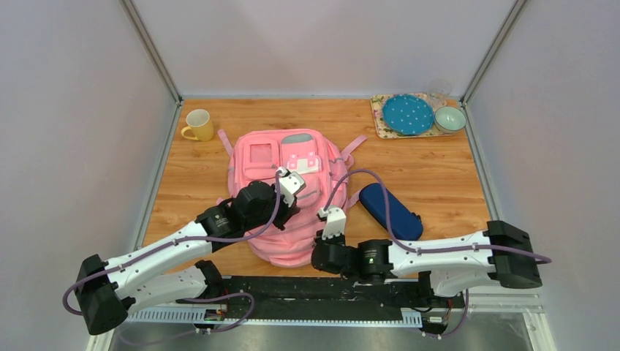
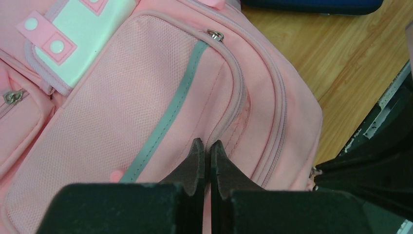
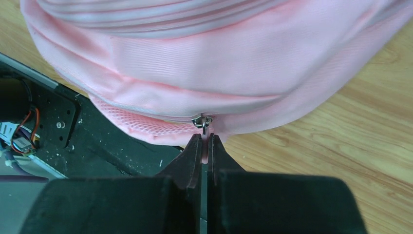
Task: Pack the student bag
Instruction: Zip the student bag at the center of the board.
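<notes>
- We log the student bag (image 1: 286,241) lying flat and front-up mid-table, one end toward 12 o'clock and the other at 6 o'clock, close to the arm bases.
- The right gripper (image 3: 205,142) is pinched tight on the zip pull (image 3: 202,122) at the bag's 5 o'clock edge. The metal slider sits just past the fingertips, with a pink tab between them.
- The left gripper (image 2: 205,146) is closed narrow, its tips down on the curved seam of the front pocket near the bag's middle. We cannot tell whether any cloth is caught between them.
- Step in hand, as we judge it: opening the main zip so things can go in. No opening shows yet, so packing has barely begun.
- To do it well, we would draw the pull along the zip track and follow its curve round the edge, not tug outward from the bag.
- We would keep the pull slow and low, since the tab is slim and could slip out.
- The left arm should press the bag down, or the whole bag may slide on the table (image 1: 453,183) instead of the slider running.
- The navy pouch (image 1: 391,210) lies just beside the bag at its 3 o'clock. It is likely cargo, so the right arm's sweep should stay off it.
- The yellow mug (image 1: 198,126) at 11 o'clock and the tray (image 1: 377,117) at 1 o'clock are well apart and out of the way.
</notes>
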You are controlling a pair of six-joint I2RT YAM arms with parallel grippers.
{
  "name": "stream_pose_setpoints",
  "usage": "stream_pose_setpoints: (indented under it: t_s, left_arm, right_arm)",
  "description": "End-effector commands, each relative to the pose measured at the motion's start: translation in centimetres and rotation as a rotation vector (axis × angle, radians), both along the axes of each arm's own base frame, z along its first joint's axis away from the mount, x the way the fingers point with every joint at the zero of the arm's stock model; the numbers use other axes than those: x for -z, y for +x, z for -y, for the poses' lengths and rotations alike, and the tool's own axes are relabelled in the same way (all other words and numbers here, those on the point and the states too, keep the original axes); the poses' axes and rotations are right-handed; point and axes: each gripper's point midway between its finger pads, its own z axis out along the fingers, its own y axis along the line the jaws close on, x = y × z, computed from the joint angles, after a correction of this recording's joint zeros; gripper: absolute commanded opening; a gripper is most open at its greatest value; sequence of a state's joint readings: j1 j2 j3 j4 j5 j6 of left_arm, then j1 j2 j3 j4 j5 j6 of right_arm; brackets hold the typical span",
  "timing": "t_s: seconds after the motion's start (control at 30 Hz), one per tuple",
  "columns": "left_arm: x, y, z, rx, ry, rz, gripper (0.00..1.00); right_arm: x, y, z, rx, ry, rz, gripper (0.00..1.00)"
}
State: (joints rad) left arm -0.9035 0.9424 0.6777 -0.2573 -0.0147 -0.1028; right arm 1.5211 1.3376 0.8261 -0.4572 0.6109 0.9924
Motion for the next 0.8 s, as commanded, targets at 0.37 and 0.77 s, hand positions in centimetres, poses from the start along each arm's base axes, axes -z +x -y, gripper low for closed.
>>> stream_pose_setpoints:
  t_s: [0.37, 0.77]
  left_arm:
    - [0.6, -0.5, -1.8, -0.036, 0.027, -0.009, 0.0]
    - [1.8, -3.4, -3.4, 0.032, 0.03, -0.057, 0.0]
  right_arm:
    - [-0.8, 3.7, 5.3, 0.068, 0.125, 0.006, 0.0]
    - [-2.3, 4.9, 5.8, -0.069, 0.153, 0.11, 0.0]
